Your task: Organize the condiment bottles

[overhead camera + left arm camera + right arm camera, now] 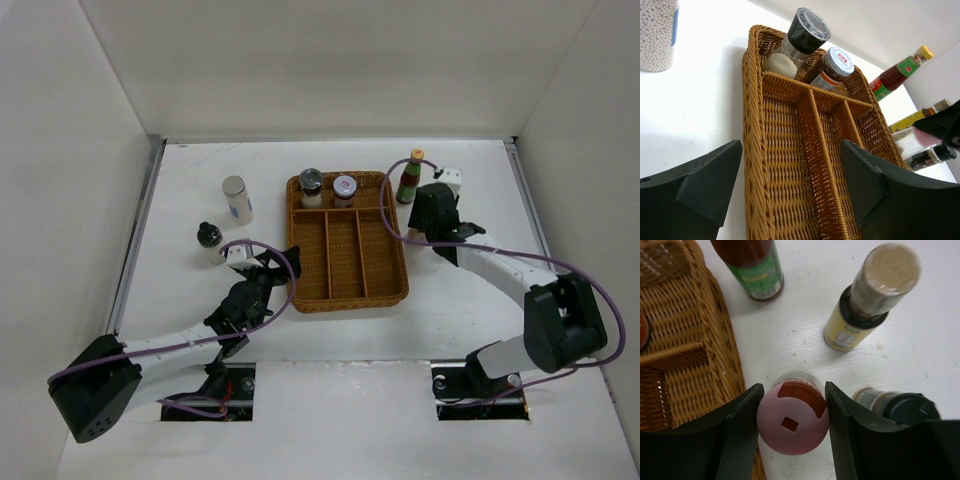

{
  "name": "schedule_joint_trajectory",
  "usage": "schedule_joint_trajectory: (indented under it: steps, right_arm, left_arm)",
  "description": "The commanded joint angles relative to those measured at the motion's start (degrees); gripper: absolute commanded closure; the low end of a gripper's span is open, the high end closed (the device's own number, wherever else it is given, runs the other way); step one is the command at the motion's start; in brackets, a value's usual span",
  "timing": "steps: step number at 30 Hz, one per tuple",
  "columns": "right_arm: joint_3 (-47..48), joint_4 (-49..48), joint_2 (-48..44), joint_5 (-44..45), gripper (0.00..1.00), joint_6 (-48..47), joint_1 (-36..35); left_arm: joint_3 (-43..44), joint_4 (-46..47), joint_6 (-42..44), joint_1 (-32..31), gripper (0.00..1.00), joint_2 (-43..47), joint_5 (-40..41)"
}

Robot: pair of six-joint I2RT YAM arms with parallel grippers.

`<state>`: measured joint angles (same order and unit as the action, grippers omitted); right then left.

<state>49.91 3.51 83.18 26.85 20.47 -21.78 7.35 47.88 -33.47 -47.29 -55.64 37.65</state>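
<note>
My right gripper (pixel 793 412) is shut on a pink-lidded jar (pixel 793 421) standing on the table just right of the wicker tray (pixel 685 340); in the top view the gripper (pixel 437 215) hides the jar. Near it stand a green-labelled, yellow-capped bottle (pixel 757 270) (pixel 408 177), a yellow-labelled bottle (pixel 867 305) and a black-lidded jar (pixel 902 409). My left gripper (pixel 790 185) (pixel 268 268) is open and empty over the tray's left edge. A black-topped grinder (pixel 311 186) and a red-and-grey-lidded jar (pixel 344 189) stand in the tray's back compartment.
A white cylinder with a grey cap (pixel 237 199) and a small black-lidded jar (pixel 209 238) stand on the table left of the tray (pixel 347 290). The tray's three long compartments hold nothing. White walls enclose the table on the left, back and right.
</note>
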Motion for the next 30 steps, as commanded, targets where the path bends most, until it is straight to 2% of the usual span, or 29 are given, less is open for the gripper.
schedule_joint_trajectory:
  steps: [1,4,7,17,20,25,27,30]
  right_arm:
    - [5.27,-3.07,-6.53,4.69,0.63,-1.13,-1.28]
    - [10.89,-2.02,-6.89,5.93,0.63,-4.64,-4.09]
    - [17.66,-1.57,-3.12,5.32,0.62,-6.14,-6.73]
    - [35.94,-4.65,20.42,-0.57,0.63,-7.72,-7.35]
    - [37.54,-3.86,24.04,-1.10,0.62,-7.38,-7.44]
    - [35.09,-3.77,25.89,-1.62,0.60,-5.71,-7.44]
    - [34.12,-3.86,26.33,-1.98,0.55,-5.27,-7.44]
    - [32.62,-4.47,26.16,-1.98,0.37,-5.09,-7.44]
  left_arm:
    - [0.56,3.19,-0.63,0.05,0.21,0.53,-0.38]
    - [0.56,3.19,-0.63,-0.04,0.21,0.62,-0.47]
    - [0.56,3.19,-0.63,0.13,0.21,0.53,-0.47]
    - [0.47,3.10,-0.63,0.40,0.21,0.62,-0.56]
    - [0.47,3.10,-0.63,0.40,0.21,0.62,-0.56]
    - [0.47,3.36,-0.80,0.40,0.21,0.00,-0.82]
    - [0.47,3.36,-0.89,0.40,0.21,0.00,-1.26]
    - [0.47,3.45,-0.98,0.40,0.21,-0.26,-1.26]
